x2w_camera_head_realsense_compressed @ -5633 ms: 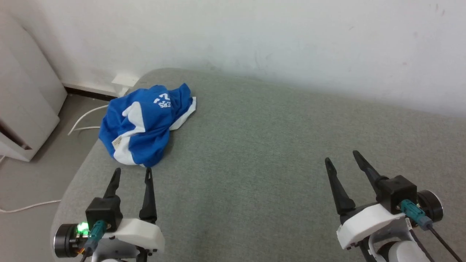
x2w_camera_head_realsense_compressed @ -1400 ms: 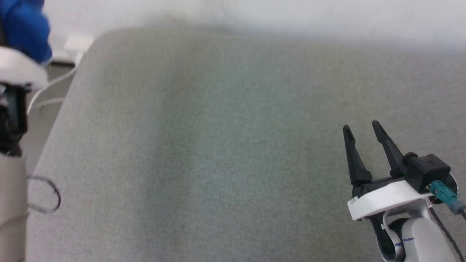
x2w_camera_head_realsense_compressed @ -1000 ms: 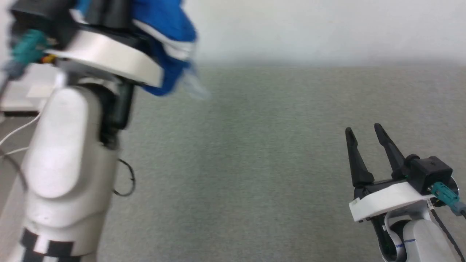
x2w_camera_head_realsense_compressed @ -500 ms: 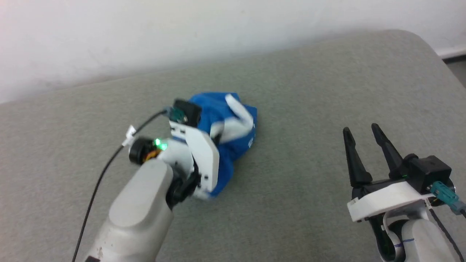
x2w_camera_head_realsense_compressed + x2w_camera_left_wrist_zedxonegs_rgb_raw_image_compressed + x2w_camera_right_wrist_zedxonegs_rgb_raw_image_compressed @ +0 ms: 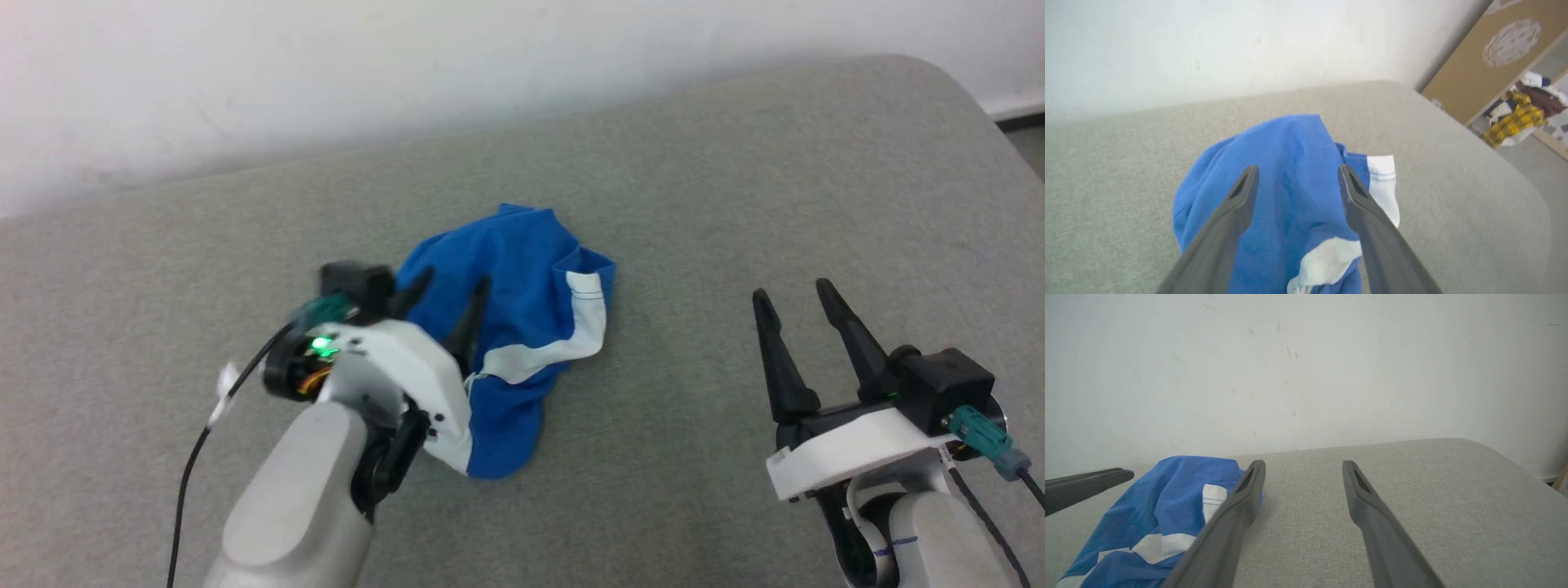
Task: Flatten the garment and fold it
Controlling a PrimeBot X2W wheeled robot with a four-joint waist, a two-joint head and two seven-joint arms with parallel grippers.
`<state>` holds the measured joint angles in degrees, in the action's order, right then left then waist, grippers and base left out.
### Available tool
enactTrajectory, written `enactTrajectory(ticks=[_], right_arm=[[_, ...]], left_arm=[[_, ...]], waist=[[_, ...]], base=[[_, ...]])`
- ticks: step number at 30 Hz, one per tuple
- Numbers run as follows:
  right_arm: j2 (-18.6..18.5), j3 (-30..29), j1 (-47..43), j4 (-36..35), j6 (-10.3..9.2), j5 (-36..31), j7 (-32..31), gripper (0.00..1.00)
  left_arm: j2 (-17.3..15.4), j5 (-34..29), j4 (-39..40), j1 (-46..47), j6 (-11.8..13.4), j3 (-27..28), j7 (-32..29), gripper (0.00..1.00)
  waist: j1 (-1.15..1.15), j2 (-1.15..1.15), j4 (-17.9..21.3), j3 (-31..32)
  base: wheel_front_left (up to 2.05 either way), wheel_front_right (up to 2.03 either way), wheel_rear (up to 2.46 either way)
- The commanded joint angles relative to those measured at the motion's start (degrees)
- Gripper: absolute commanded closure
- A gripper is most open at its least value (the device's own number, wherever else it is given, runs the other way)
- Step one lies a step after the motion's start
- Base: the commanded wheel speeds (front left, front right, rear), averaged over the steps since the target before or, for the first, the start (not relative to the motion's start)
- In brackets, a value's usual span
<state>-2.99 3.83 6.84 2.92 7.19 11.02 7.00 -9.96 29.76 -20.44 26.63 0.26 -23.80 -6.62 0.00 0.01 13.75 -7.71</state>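
The garment, royal-blue shiny shorts with a white side stripe, lies crumpled in a heap in the middle of the grey cushion. My left gripper hovers open just above the heap's left side, nothing between its fingers. In the left wrist view the garment spreads beneath the open left gripper. My right gripper stands open over bare cushion to the right of the heap. The right wrist view has the garment at lower left, beside the open right gripper. The print and label are hidden.
A white wall runs behind the cushion. The cushion's rounded right corner drops to the floor. In the left wrist view a brown panel and a pile of yellow checked clothes stand beyond that corner.
The head camera swung right. My left gripper carried the garment from the cushion's far left corner to its middle, let it go, opened and drew back. The heap has slumped wider.
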Motion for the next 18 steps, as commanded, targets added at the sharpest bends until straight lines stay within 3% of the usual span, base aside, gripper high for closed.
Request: enactTrajectory(ticks=[1,4,6,12,18], right_arm=[[0.1,0.2,0.8,-0.4,0.3,-0.3,-0.2,0.0],[0.1,1.1,1.4,-0.9,0.3,-1.0,-0.8,0.0],[0.1,1.8,2.1,-1.0,0.3,-1.4,-1.4,0.0],[0.1,3.9,6.9,2.6,0.3,-3.8,-8.2,0.0],[0.1,3.7,12.4,10.7,0.3,-7.0,-21.1,0.0]], left_arm=[[-0.3,-0.7,1.2,-1.8,0.8,0.9,2.9,0.0],[-0.7,-2.5,5.6,-5.6,3.4,4.0,14.9,0.0],[-0.8,-3.2,7.9,-8.3,4.7,5.7,19.4,0.0],[-0.3,-7.3,15.1,-15.1,7.3,11.7,21.6,0.0],[3.1,-11.6,20.3,-20.3,6.0,16.9,21.6,0.0]], waist=[[0.0,-0.01,-2.2,1.3],[0.0,-0.01,-4.4,1.7],[0.0,-0.01,-5.9,1.8],[0.0,-0.01,-10.0,1.1],[0.0,-0.01,-13.5,0.1]], base=[[0.0,0.0,0.0],[0.0,0.0,0.0],[0.0,0.0,0.0],[0.0,0.0,0.0],[0.0,0.0,0.0]])
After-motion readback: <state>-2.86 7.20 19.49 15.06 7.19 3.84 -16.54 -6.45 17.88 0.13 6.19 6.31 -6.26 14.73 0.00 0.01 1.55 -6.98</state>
